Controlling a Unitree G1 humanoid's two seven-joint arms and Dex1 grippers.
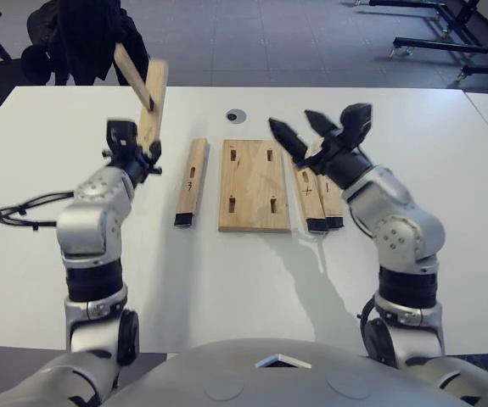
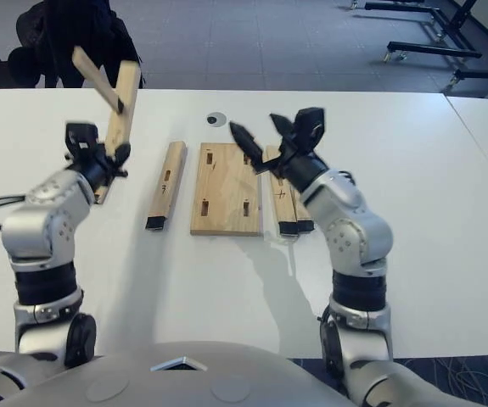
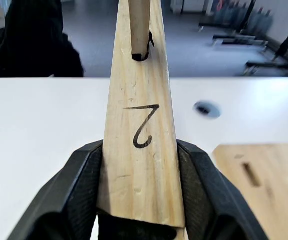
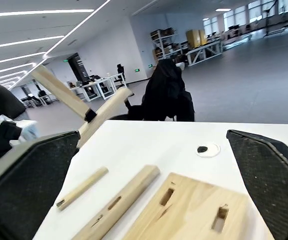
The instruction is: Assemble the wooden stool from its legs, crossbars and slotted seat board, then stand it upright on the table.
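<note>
1. Nearest and broadest, the white surface (image 1: pixel 227 288) is carrying the stool parts, laid flat within reach of both arms.
2. Centred on it, the seat board (image 1: pixel 254 186) is lying slots-up, seemingly awaiting leg ends.
3. One loose leg (image 1: pixel 192 182) is lying just left of the board, and a pair of legs (image 1: pixel 311 202) is lying side by side at its right edge.
4. The left claw (image 1: pixel 139 148) is clamping the held leg (image 3: pixel 138 90) slanted forward above the surface, keeping the crossbar (image 1: pixel 129 66) plugged into its slot.
5. The right claw (image 1: pixel 293 121), fingers spread, is passing over the pair, pointing level.

Silver arms (image 1: pixel 396 225) with black joint bands (image 1: pixel 406 288) and black fingers (image 1: pixel 284 136).
</note>
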